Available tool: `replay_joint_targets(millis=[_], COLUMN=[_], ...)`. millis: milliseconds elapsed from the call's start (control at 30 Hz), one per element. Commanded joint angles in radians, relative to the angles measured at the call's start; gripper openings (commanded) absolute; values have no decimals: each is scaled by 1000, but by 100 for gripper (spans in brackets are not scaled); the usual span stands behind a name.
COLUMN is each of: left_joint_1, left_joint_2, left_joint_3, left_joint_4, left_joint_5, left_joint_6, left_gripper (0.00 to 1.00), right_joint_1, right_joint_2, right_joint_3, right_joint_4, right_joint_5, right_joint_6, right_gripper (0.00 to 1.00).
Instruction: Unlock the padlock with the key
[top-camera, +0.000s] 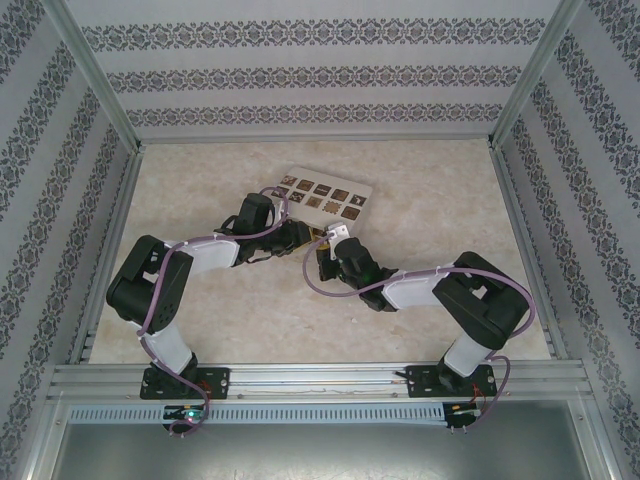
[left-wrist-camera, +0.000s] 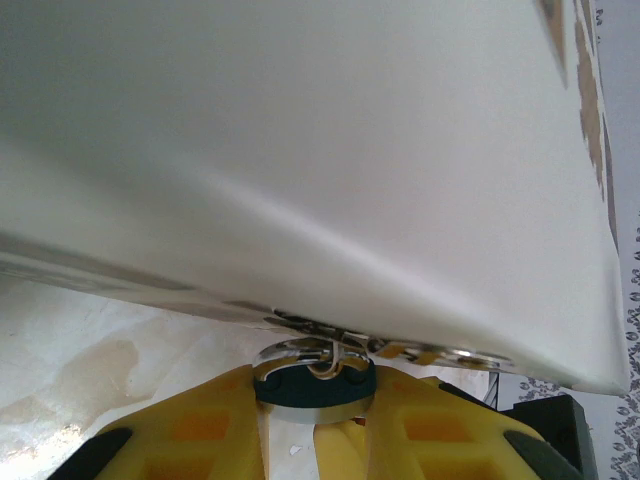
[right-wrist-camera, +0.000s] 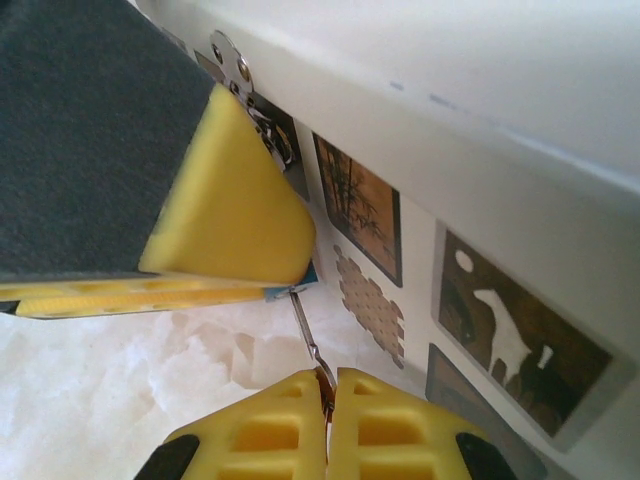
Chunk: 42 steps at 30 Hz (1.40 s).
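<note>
**Both hands closed at the box front: one on the padlock, one on the key**

The left hand (top-camera: 298, 238) is clamped on the small padlock with a blue body and silver U-shaped shackle (left-wrist-camera: 315, 390). In the left wrist view its yellow ribbed fingers (left-wrist-camera: 210, 430) press on either side of the blue body. The padlock hangs at the lower front edge of the white box with brown patterned squares (top-camera: 325, 195). Its shackle (left-wrist-camera: 326, 354) passes through a shiny silver metal hasp (left-wrist-camera: 300, 322) on that box.

The right hand (right-wrist-camera: 326, 395) is closed, its two yellow fingertips pressed together on the head of the thin silvery metal key (right-wrist-camera: 305, 330). The key's shaft slants up and to the left from those fingertips. It reaches a blue corner of the padlock that peeks out beneath a yellow pad (right-wrist-camera: 230, 210) of the left hand. The tip touches the padlock there; whether it sits inside the keyhole cannot be told.

From above, the two arms meet just in front of the box, near the middle of the pale marbled counter (top-camera: 450, 200). The box lies flat, its near edge beside both hands. In the right wrist view, the box's brown squares show a bamboo picture, a honeycomb pattern and a white animal shape.
</note>
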<state>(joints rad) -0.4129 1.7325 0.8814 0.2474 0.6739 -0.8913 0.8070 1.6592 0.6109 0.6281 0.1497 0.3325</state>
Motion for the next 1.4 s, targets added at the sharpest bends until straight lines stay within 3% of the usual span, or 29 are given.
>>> replay_joint_targets(millis=[0,633,1000,1367], left_joint_1=[-8,-8,-8,-8], left_joint_2=[-16,-15,-29,-37], left_joint_3=[15,28,40,46], left_joint_4=[35,10,-23,-46], left_joint_5=[42,53,65,78], left_joint_6=[-19,-15,-14,-7], left_gripper=[25,25,25,25], right_joint_1=[-14,-20,-24,-51], right_joint_2=[13,40,87,142], right_joint_3=[28,53,46,85], right_joint_4=[24,47,208,346], right_joint_5=[4,17,11,-73], right_joint_6=[-18,-34,-136,-176], right_gripper=[0,0,0,0])
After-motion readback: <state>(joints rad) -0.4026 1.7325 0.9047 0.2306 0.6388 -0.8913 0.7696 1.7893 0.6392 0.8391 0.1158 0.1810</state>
